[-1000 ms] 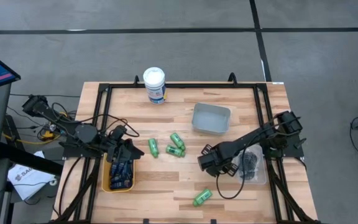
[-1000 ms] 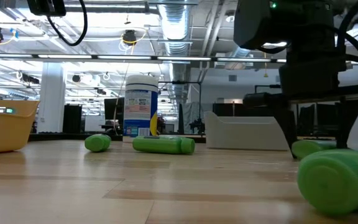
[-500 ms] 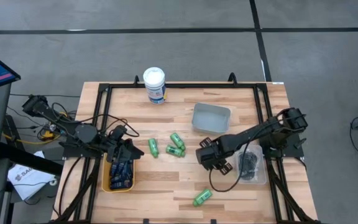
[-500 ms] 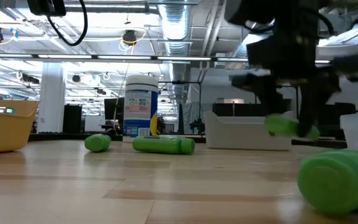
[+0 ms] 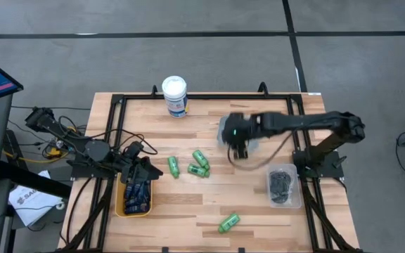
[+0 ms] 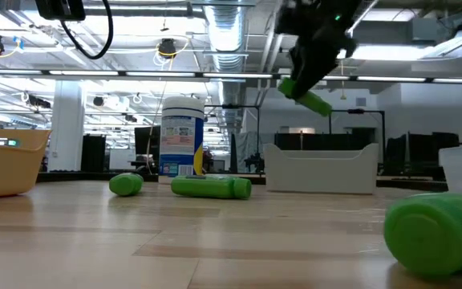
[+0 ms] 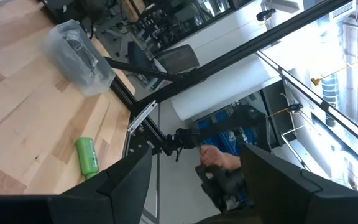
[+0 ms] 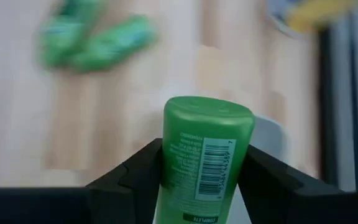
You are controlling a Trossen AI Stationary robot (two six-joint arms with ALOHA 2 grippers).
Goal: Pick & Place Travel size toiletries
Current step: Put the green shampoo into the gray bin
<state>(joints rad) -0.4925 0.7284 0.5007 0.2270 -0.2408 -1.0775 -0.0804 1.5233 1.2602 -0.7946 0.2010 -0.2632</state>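
My right gripper (image 5: 239, 145) hovers high above the grey bin (image 5: 239, 133), shut on a bright green bottle (image 8: 207, 143), which the low view shows in the air (image 6: 305, 98). Three green bottles (image 5: 198, 163) lie on their sides mid-table, and another (image 5: 228, 223) lies near the near edge. My left gripper (image 5: 143, 176) waits open above the yellow bin (image 5: 121, 207), which holds dark navy tubes (image 5: 138, 195). Dark grey thin items sit in a clear container (image 5: 283, 185). My right gripper pinches the green bottle between its two fingers (image 8: 143, 171) on the sides of its body (image 8: 174, 163). The fingers lie across the bottle, and its flat end (image 8: 209, 112) sticks out past them. The bottle is lifted clear and tilted over the grey bin.
A tall white canister with a blue label (image 5: 175, 96) stands at the table's far edge. Black frame rails (image 5: 114, 140) run along the left and right sides. Bare wood lies between the yellow bin and the clear container.
My right gripper has risen from the table near the clear container with a green bottle in its fingers. It has swung toward the far edge and now stands over the grey bin. The bottle has gone from table level to well above the bin's rim.
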